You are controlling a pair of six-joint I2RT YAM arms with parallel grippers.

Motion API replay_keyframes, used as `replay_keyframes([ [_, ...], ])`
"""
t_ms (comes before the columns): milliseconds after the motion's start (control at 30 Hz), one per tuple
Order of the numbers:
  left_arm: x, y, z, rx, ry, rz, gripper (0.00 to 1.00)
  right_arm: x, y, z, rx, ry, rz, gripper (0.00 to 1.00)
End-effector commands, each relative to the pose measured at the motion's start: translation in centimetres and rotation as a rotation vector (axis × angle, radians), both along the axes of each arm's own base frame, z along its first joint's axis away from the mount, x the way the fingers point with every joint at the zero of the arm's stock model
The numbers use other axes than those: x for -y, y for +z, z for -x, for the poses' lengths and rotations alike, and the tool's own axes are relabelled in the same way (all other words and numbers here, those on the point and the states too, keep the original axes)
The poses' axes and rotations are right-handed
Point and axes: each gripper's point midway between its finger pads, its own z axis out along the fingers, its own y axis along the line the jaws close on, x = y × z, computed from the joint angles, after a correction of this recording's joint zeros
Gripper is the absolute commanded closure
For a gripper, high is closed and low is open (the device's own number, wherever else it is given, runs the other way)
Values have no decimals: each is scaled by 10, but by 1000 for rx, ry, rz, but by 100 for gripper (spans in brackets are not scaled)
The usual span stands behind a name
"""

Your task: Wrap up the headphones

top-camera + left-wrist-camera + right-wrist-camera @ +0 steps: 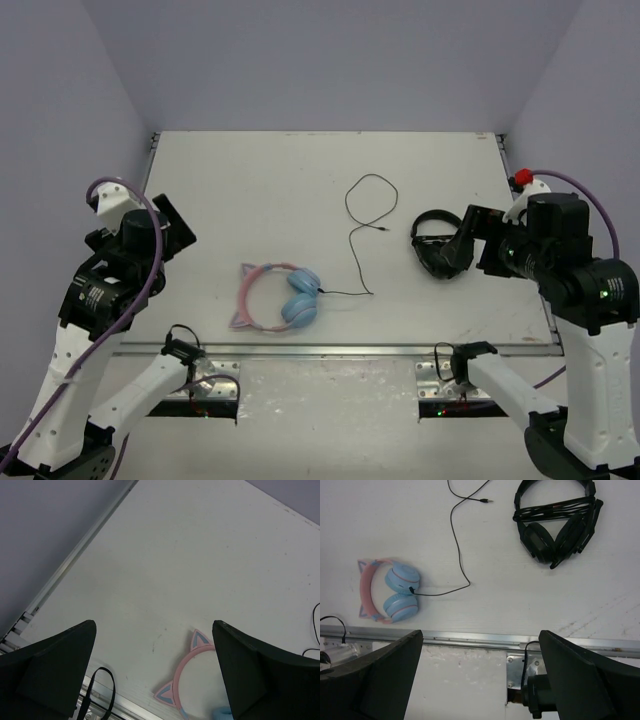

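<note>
The headphones (278,298) lie flat near the table's front edge, left of centre, with the pink cat-ear headband to the left and the light-blue ear cups (301,297) to the right. Their thin black cord (353,245) runs right, then back to a loose loop, unwound on the table. They also show in the right wrist view (390,592) with the cord (457,545). Only the headband (187,672) and the edge of an ear cup show in the left wrist view. My left gripper (172,222) (155,675) is open and empty, raised to their left. My right gripper (468,240) (480,680) is open and empty, raised at the right.
All-black headphones (437,245) (555,525) with their cord bundled lie at the right, beside my right gripper. A metal rail (330,350) runs along the table's front edge. Purple walls close in the table on three sides.
</note>
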Motion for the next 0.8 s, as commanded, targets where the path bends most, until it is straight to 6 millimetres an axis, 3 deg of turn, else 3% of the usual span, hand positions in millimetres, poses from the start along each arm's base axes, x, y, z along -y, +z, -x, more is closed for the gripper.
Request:
replay_keyframes([
  [0,2,8,-2,16,-9,2,0,4,15,-6,67,-6,17,1],
  [167,16,-9,-5,-80,-37,48,0,-8,30,-12,146,49,-30,1],
  [333,36,-39,-10,-220,-67,111,0,-39,39,-6,236,199,-145,1],
  [433,47,-65,-9,-313,-90,138,0,-39,38,-8,255,175,-167,1],
  [600,80,-131,-2,-500,-178,251,0,-49,24,-10,224,205,-219,1],
  [767,100,-173,0,-595,-190,336,0,-51,16,-11,226,215,-218,1],
])
